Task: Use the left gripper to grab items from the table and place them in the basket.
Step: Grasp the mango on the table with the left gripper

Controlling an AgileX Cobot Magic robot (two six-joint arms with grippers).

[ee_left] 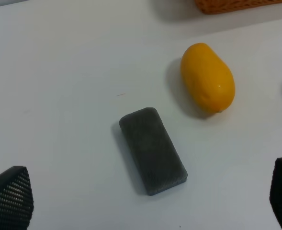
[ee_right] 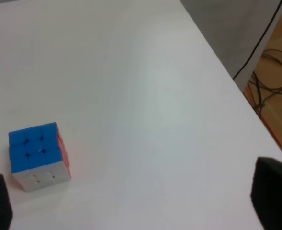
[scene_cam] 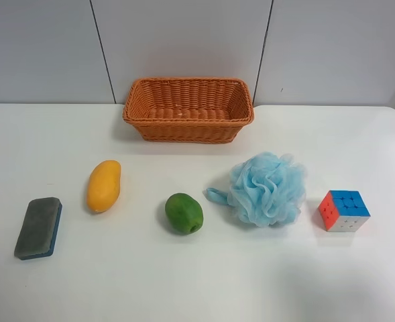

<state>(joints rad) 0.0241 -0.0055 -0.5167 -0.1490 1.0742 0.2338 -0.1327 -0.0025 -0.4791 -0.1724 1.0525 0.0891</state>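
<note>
Wicker basket (scene_cam: 184, 129) upright | mango (scene_cam: 104, 186), sponge (scene_cam: 39, 227) outside it on table (scene_cam: 184, 282)

Nothing to read here, honestly. No text, labels, brands or numbers anywhere. The cube (scene_cam: 345, 210) only shows plain colour squares, and the sponge (scene_cam: 39, 227), mango (scene_cam: 104, 185), basket (scene_cam: 184, 127) and table (scene_cam: 197, 282) carry no print at all.

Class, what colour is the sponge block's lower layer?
Blue, under the grey top of the sponge block; exterior high view.
</note>
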